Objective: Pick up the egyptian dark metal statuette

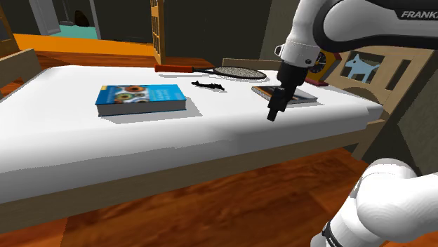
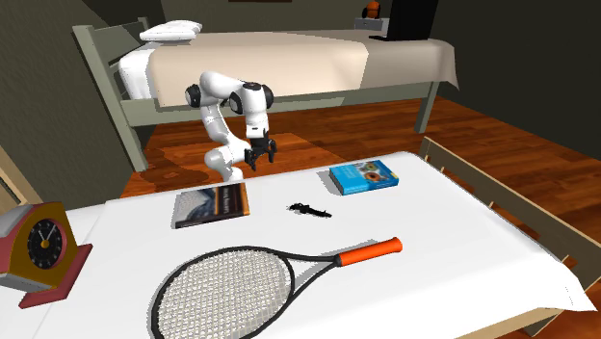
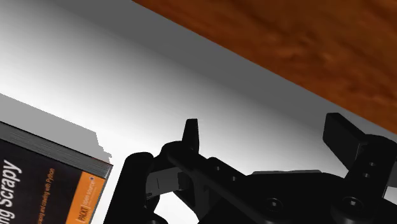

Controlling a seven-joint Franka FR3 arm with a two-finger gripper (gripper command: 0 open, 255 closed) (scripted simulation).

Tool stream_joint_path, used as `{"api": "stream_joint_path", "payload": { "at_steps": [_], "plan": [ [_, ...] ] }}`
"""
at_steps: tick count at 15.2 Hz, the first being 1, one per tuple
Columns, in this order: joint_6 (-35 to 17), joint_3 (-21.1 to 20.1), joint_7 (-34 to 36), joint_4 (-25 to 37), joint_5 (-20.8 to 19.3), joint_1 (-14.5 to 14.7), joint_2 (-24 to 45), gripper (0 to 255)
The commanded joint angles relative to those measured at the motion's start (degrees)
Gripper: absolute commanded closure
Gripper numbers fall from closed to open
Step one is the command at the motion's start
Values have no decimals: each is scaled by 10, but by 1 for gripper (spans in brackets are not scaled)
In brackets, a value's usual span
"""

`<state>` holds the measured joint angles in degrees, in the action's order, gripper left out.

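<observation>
While your gripper [image 1: 273,114] hovers beside the dark book [image 1: 307,96], jaws wide and empty, black statuette [image 1: 208,85] lying apart, between blue book [image 1: 141,99] and tennis racket [image 1: 235,72].

White surface [image 2: 462,241], second exterior view: racket [image 2: 223,286] with orange grip at 6 o'clock, dark book [image 2: 211,205] at 11, blue book [image 2: 365,176] at 1. A clock [image 2: 43,246] stands at 9 o'clock. A bed [image 2: 289,58] lies beyond at 12.

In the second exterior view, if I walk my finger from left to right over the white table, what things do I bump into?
First the clock, then the dark book, then the little black statuette, then the blue book.
</observation>
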<state>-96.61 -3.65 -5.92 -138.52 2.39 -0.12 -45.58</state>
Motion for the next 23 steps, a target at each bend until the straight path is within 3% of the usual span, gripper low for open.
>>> {"api": "stream_joint_path", "payload": {
  "at_steps": [1, 12, 23],
  "plan": [
    [0, 0, 0, 0, 0, 0, 0, 0],
    [-60, 8, -22, 202, -14, -10, 250, 0],
    [-26, 10, -38, 502, -24, -13, 504, 0]
  ]
}}
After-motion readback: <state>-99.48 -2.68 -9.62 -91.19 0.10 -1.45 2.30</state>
